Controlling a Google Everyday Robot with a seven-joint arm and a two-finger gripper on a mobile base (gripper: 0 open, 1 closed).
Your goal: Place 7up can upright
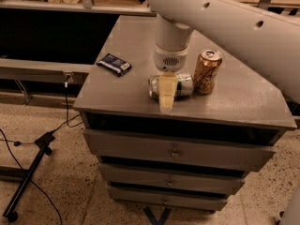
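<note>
The grey tabletop (123,93) has free room at the left and behind. The gripper (168,92) of the white arm (234,22) is over the 7up can (185,84), and I cannot tell if it grasps it. The can lies on its side near the front edge, just beside an upright gold can (206,71). A dark packet (114,63) lies near the left edge.

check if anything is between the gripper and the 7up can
Nothing visible does. The gripper is down right at the 7up can, which lies on its side. The gold can stands close beside it, not between them; the blue packet lies well away.
</note>
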